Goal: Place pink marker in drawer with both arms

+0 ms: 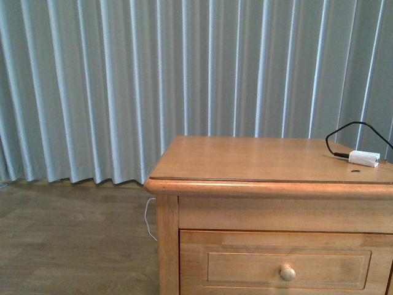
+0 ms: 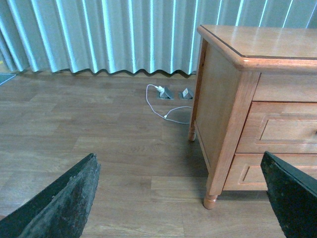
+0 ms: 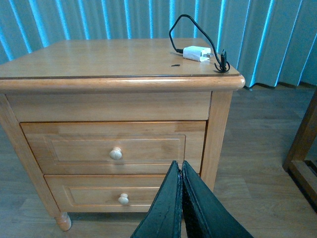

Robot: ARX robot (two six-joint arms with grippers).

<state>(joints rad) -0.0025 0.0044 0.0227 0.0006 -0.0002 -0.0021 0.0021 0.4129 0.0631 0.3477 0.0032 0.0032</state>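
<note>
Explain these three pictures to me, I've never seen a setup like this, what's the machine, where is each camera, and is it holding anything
A robot with two arms took these. The front view looks out from its body at a wooden cabinet. The other two views come from cameras on its wrists. In the left wrist view, the left gripper is open, its dark fingers wide apart, over the floor beside the cabinet. In the right wrist view, the right gripper is shut and holds nothing, facing the closed upper drawer and the like drawer below. On top lies a white adapter with a black cable. No pink marker shows anywhere.

Curtained bedroom (image 1: 92,86), wooden nightstand (image 1: 258,160)
</note>
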